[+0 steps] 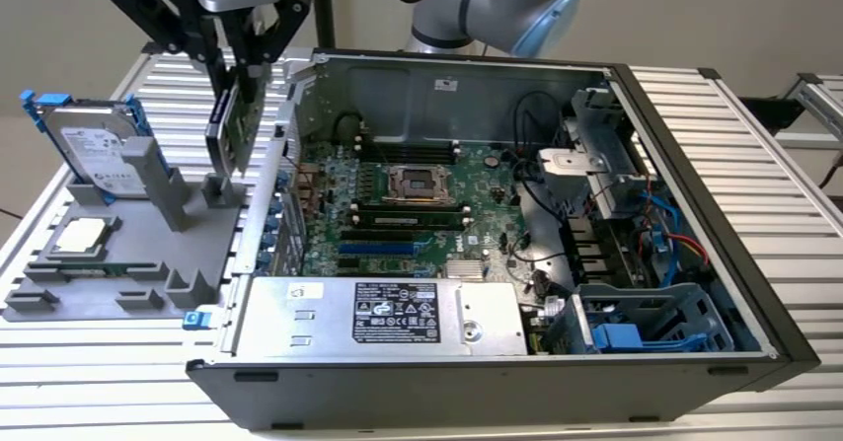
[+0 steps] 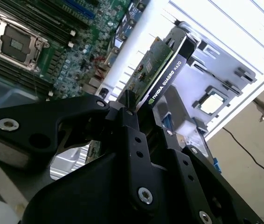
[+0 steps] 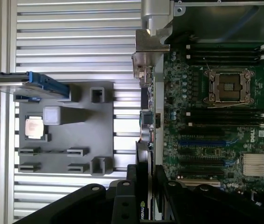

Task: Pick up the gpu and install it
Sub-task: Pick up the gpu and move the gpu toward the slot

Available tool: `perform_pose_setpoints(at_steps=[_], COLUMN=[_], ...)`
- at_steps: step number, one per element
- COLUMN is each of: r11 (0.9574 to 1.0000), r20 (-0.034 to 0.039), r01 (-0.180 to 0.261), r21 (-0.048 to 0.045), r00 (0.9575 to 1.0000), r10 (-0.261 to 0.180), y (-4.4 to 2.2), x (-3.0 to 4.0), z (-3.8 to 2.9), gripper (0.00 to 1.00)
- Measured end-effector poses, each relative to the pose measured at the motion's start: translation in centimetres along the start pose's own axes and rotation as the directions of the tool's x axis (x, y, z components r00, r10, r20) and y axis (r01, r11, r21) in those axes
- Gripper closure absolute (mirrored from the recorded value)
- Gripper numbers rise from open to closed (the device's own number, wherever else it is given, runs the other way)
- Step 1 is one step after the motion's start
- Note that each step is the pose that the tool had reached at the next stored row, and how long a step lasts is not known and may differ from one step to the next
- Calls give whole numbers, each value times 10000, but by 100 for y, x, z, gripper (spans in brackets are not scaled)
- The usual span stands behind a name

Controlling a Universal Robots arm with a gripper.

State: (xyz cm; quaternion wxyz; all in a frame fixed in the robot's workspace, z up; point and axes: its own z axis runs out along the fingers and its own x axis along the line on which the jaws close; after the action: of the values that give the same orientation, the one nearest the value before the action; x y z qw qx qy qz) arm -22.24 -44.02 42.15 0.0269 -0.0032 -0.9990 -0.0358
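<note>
The gripper (image 2: pixel 133 109), clamped on the gpu (image 2: pixel 162 70), holds it on edge, long axis roughly level over the gap beside the grey fixture tray (image 1: pixel 93 308), just outside the computer case (image 1: pixel 461 377), whose motherboard (image 1: pixel 500 214) lies toward the exterior view's right

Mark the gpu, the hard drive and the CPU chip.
gpu (image 1: pixel 227 135), exterior view, middle of its dark side.
hard drive (image 1: pixel 95 155), exterior view, its silver labelled face.
CPU chip (image 1: pixel 82 234), exterior view, centre of its silver lid.

Exterior view high above case (image 1: pixel 435 91); both wrist views close behind claw (image 2: pixel 146 119) (image 3: pixel 147 176), above motherboard (image 2: pixel 71 60) (image 3: pixel 206 135).
</note>
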Motion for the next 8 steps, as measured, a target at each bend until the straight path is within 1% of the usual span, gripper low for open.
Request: perform_pose_setpoints(at_steps=[4,8], r11=[10000,10000], r20=[0,17], r01=[0,2], r21=[1,1], r00=[10000,10000], r10=[0,-2], y=[0,1], x=[-44,-84], z=[-3,-5], gripper=[100,100])
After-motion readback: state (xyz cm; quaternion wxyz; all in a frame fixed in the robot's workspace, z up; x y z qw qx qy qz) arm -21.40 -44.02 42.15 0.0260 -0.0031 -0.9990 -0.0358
